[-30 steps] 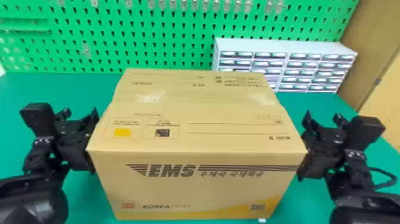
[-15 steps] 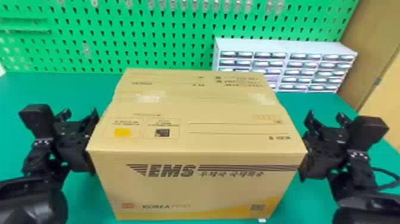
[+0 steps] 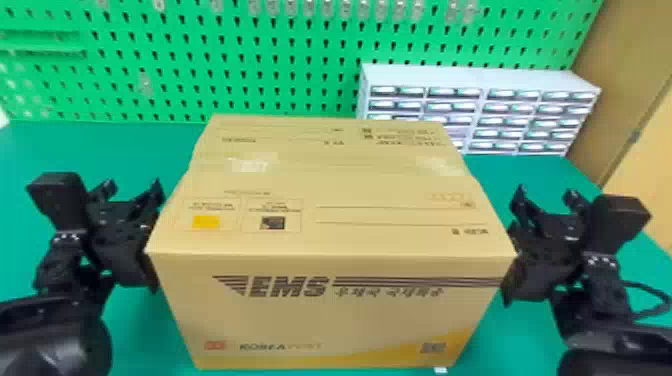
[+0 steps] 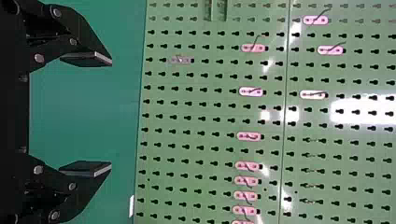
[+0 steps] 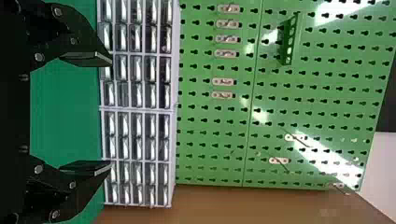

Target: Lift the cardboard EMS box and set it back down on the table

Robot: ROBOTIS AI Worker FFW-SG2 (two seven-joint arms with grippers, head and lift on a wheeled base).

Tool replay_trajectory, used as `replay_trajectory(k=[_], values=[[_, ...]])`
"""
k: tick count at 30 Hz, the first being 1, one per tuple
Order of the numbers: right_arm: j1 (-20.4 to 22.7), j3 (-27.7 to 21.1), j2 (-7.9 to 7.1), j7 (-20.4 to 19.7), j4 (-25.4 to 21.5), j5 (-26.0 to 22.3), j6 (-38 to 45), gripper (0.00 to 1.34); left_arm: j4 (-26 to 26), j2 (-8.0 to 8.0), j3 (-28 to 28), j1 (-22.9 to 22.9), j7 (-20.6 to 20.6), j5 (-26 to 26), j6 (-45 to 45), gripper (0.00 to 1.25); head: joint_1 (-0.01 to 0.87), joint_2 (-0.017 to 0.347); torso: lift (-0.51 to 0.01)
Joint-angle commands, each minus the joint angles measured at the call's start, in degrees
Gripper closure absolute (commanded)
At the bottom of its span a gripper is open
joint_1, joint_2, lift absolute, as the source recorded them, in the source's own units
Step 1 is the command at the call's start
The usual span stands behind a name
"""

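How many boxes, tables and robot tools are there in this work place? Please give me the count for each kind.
Cardboard EMS box: 1
Green table: 1
Left tool and right tool: 2
Total: 4

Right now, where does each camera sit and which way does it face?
On the head, facing forward and down at the EMS box; left arm and right arm flank it.
On the left wrist, facing the pegboard; the open left tool shows.
On the right wrist, facing the drawer cabinet; the open right tool shows.
Head and right wrist views share the drawer cabinet.
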Motion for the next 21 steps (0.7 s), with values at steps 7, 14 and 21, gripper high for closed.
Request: replay_trajectory(k=[7, 14, 21], values=[[0.0, 0.4, 0.09, 0.0, -0.1, 0.4, 0.5, 0.48, -0.1, 0.00, -0.1, 0.1, 0.0, 0.0, 0.0, 0.46, 0.678, -0.014, -0.106], [0.0, 0.0, 0.53, 0.0, -0.1, 1.0, 0.5, 0.48, -0.1, 0.00, -0.2, 0.3, 0.0, 0.0, 0.0, 0.46, 0.678, -0.014, -0.106], [0.1, 0.1, 0.44, 0.0, -0.1, 1.1, 0.4, 0.48, -0.1, 0.00, -0.2, 0.4, 0.0, -0.1, 0.0, 0.46, 0.678, -0.014, -0.106]])
